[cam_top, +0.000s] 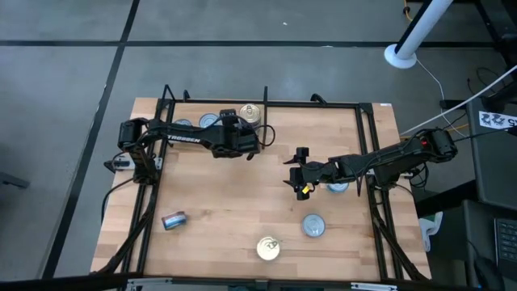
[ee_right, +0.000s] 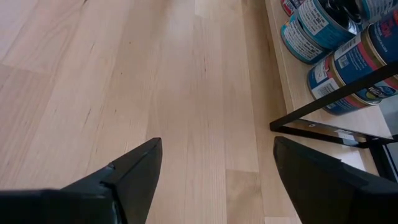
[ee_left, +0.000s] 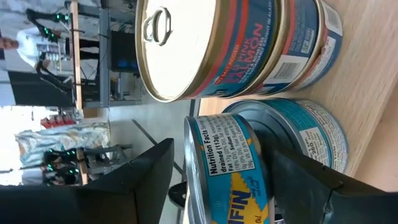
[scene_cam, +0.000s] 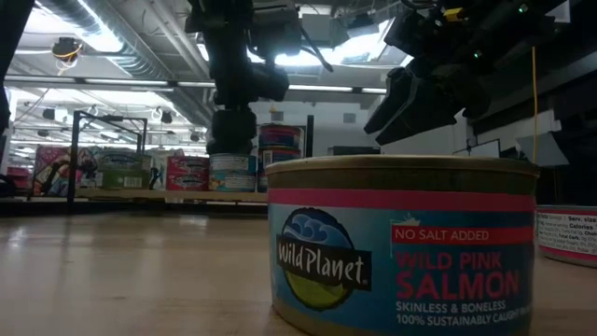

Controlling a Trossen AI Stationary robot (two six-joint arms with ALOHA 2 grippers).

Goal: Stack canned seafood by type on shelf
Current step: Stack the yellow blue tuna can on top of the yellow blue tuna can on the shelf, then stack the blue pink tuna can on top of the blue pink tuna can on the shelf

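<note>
The shelf (cam_top: pixel 266 103) is a pale wooden board in a thin black frame. Tins line its far edge: silver-blue tops (cam_top: pixel 208 120) and a gold-topped salmon stack (ee_left: pixel 180 43). My left gripper (ee_left: pixel 217 149) reaches there, open. Its fingers stand on either side of a blue-and-yellow labelled tin (ee_left: pixel 227 168) that sits on a silver-blue tin (ee_left: pixel 305 130); a gap shows beside one finger. My right gripper (cam_top: pixel 300 174) hangs open over bare wood at mid-table, with nothing between its fingers (ee_right: pixel 217 162). A tin (cam_top: pixel 337 184) lies under the right arm.
Loose tins lie toward the near edge: a silver-blue one (cam_top: pixel 313 225), a gold-topped salmon tin (cam_top: pixel 268 248) that fills the low view (scene_cam: pixel 401 247), and one on its side at the near left (cam_top: pixel 174 220). A black frame bar (ee_right: pixel 329 106) runs in front of stacked tins.
</note>
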